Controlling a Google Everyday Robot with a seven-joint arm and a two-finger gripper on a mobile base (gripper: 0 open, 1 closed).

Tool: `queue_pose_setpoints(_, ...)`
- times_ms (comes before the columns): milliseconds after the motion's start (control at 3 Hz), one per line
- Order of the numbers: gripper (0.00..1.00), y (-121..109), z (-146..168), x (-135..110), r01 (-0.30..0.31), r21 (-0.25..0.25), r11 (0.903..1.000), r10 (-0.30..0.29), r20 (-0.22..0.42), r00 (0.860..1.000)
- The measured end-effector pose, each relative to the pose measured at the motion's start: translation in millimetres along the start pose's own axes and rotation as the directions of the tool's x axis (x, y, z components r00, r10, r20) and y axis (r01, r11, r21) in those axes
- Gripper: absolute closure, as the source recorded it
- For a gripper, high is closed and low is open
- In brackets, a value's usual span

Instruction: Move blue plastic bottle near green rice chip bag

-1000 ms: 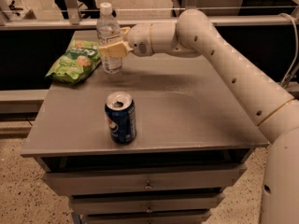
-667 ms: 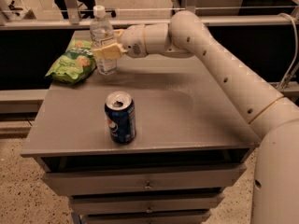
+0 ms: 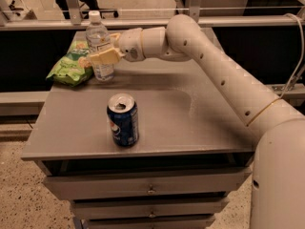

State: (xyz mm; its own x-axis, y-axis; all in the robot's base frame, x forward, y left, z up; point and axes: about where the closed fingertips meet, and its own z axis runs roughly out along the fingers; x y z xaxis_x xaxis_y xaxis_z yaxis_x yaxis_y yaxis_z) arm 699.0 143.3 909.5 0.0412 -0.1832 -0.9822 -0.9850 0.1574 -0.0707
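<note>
Gripper [image 3: 101, 57] at far left of table [image 3: 190, 123], fingers opening around mid-body of blue plastic bottle [image 3: 97, 35]. Bottle upright, white cap on, contents not discernible; just right of green rice chip bag [image 3: 70, 68]. Soda can [image 3: 123, 119] upright near front edge, well apart. Arm [image 3: 224, 75] reaches in from near right, wrist level.
</note>
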Motion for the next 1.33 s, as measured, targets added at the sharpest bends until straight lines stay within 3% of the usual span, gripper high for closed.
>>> queue_pose_setpoints(333,0.12,0,4,2,-0.003,-0.003,1.0000,0.003,0.000,1.000)
queue_pose_setpoints(667,0.00,4,7,4,-0.004,-0.013,0.9999,0.004,-0.001,1.000)
queue_pose_setpoints(1333,0.00,-4,-3,8,-0.006,0.000,1.0000,0.006,-0.010,1.000)
